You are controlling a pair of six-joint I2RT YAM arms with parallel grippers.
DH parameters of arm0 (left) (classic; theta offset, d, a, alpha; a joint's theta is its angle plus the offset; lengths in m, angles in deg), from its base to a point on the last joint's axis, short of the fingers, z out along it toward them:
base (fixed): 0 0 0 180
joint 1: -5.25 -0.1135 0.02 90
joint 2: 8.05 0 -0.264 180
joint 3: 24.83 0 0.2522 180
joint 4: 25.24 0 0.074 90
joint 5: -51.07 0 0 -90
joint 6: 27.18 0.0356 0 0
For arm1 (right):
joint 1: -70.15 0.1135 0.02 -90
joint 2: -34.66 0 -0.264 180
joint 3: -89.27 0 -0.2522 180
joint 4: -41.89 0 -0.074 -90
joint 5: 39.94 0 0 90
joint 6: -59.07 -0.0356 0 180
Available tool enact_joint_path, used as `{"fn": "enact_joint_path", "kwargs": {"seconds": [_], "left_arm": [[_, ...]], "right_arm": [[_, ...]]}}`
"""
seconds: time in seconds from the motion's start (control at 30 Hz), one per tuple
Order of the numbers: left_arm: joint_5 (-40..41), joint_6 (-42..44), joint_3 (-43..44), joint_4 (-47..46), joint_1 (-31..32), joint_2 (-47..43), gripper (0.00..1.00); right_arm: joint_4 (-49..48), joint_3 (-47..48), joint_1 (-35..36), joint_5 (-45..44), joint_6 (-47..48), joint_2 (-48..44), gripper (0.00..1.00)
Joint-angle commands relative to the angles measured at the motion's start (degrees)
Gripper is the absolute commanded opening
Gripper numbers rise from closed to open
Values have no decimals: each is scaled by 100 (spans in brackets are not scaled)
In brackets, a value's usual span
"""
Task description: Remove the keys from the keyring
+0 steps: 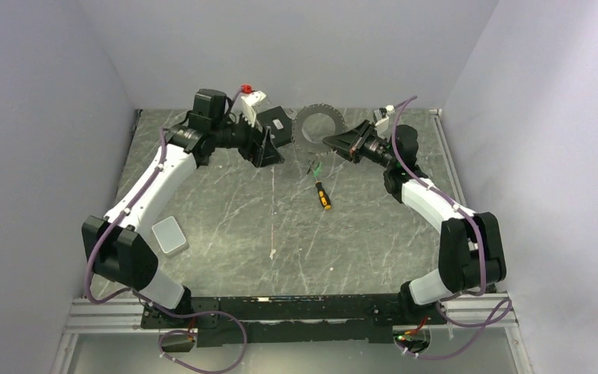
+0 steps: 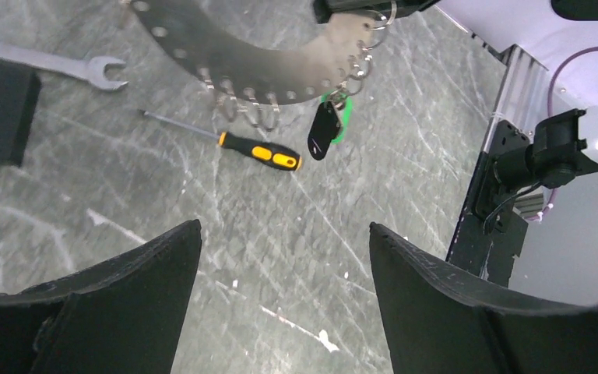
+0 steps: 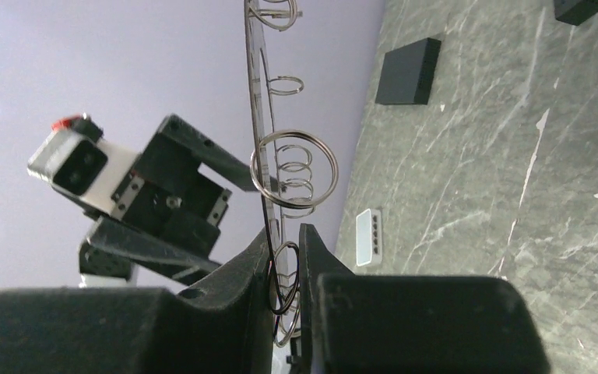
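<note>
Spreading wide at the bottom of the left wrist view, the left gripper [image 2: 284, 230] is holding nothing. At upper centre of the top view, the keyring [image 1: 301, 125] is hanging upright above the table, with small rings [image 2: 251, 109] dangling along its rim. Just right, the right gripper [image 1: 333, 142] is pinching the keyring's lower right edge, its jaws nearly closed.

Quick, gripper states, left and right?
Left gripper: open, holding nothing.
Right gripper: shut on the large silvery-grey metal keyring.
</note>
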Motion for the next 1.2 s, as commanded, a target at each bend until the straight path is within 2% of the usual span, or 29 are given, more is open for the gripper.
{"fn": "enact_joint_path", "kwargs": {"seconds": [0.0, 0.13, 0.33, 0.4, 0.7, 1.17], "left_arm": [[-614, -212, -540, -1247, 85, -30, 83], [-1022, -636, -979, -2287, 186, 132, 80], [-1321, -1911, -1778, -5075, 207, 512, 73], [-1226, -2140, -1902, -5630, 260, 623, 72], [-908, -2113, -1921, -6203, 590, 1029, 66], [-710, -2026, -1314, -5724, 824, 1575, 56]], "right_arm": [[-557, 331, -8, -420, -630, 115, 0], [-501, 399, 3, -536, -686, 124, 0], [-483, 365, 3, -665, -783, 67, 0], [-453, 369, 3, -703, -809, 55, 0], [-556, 229, 20, -813, -923, -66, 0], [-690, 180, 73, -848, -1009, -100, 0]]}}
